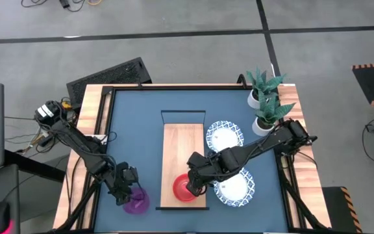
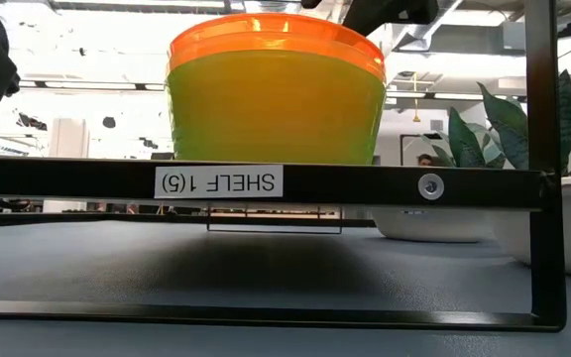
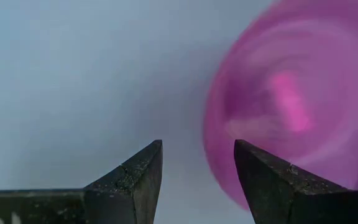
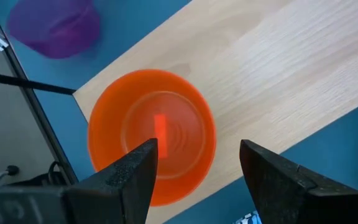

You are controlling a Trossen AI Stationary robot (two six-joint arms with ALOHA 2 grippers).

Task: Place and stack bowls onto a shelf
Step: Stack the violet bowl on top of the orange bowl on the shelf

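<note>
High view: my right hand (image 1: 192, 186), fingers spread, hangs just over the red bowl (image 1: 182, 188) at the shelf (image 1: 181, 146) end's edge. My left hand (image 1: 126, 192), also spread, sits beside the purple bowl (image 1: 136, 203) on open counter (image 1: 135, 130).

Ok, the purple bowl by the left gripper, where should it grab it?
On the rim, from above. The purple bowl sits upright, mouth up, on the blue table, so one of the left gripper's open fingers can drop inside the thin wall, the other outside.
</note>
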